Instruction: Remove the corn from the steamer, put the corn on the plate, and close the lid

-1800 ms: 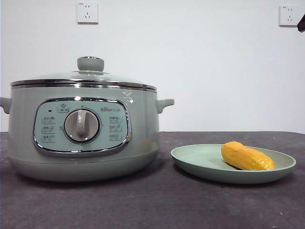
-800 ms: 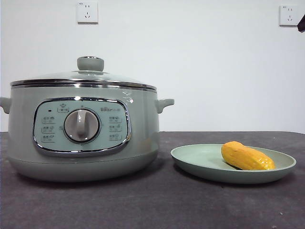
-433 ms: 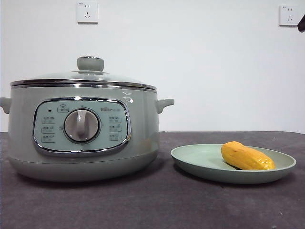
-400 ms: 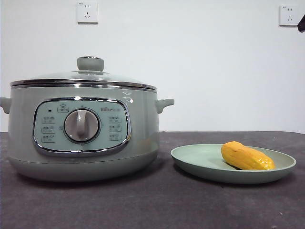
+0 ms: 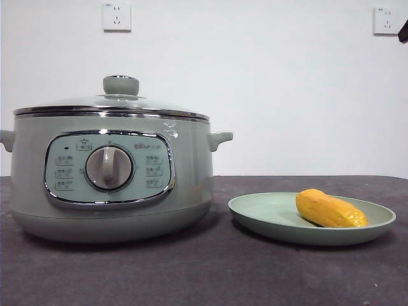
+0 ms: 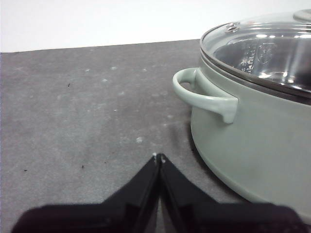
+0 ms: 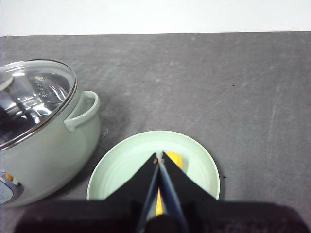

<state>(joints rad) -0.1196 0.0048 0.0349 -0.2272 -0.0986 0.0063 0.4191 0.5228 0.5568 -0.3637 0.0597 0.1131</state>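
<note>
left hand pressed together, idle beside the steamer at bench's left | lid seated, pot sealed | corn resting on plate | right hand pinched together, empty, above plate

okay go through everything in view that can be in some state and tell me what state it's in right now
lid: on the steamer, closed.
steamer: upright on the table, covered.
corn: lying on the plate, free of any gripper.
plate: flat on the table beside the steamer, holding the corn.
left gripper: shut, empty, beside the steamer.
right gripper: shut, empty, above the plate.
</note>
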